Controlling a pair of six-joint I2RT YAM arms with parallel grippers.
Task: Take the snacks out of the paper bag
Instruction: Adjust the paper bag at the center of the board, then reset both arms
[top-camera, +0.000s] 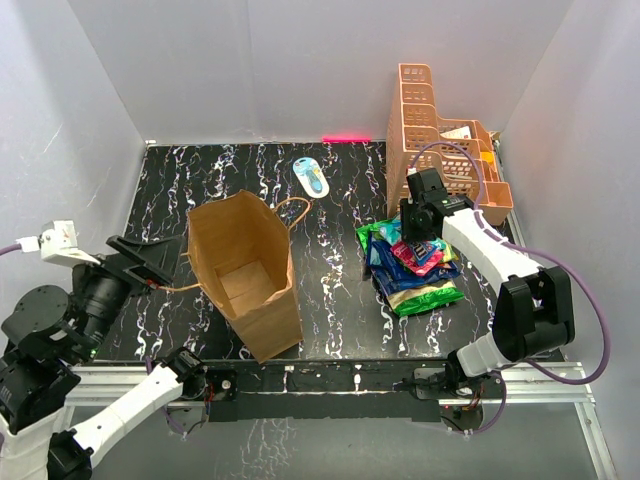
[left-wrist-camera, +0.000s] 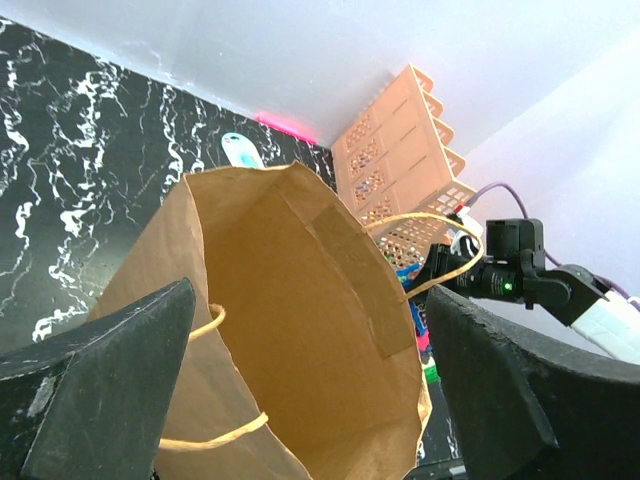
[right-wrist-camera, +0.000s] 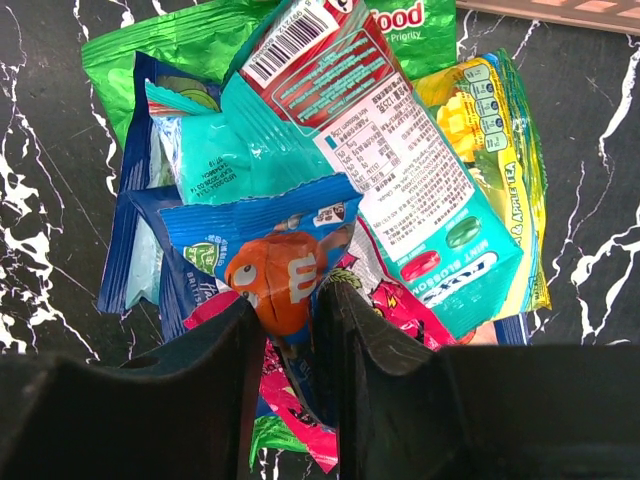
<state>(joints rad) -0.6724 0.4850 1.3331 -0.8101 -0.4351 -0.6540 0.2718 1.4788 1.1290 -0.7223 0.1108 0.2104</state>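
Note:
The brown paper bag stands upright at the front left with its mouth open, and only bare brown paper shows inside it. My left gripper is open, its fingers spread wide beside the bag's left rim and one thin handle near it. The snacks lie in a heap on the table at the right. My right gripper hangs over that heap, jaws narrow, opening at the lower edge of a blue packet. A teal packet and a green one lie beneath.
An orange lattice basket stands at the back right, just behind the snack heap. A small blue-white oval object lies at the back centre. White walls close in the black marbled table on three sides.

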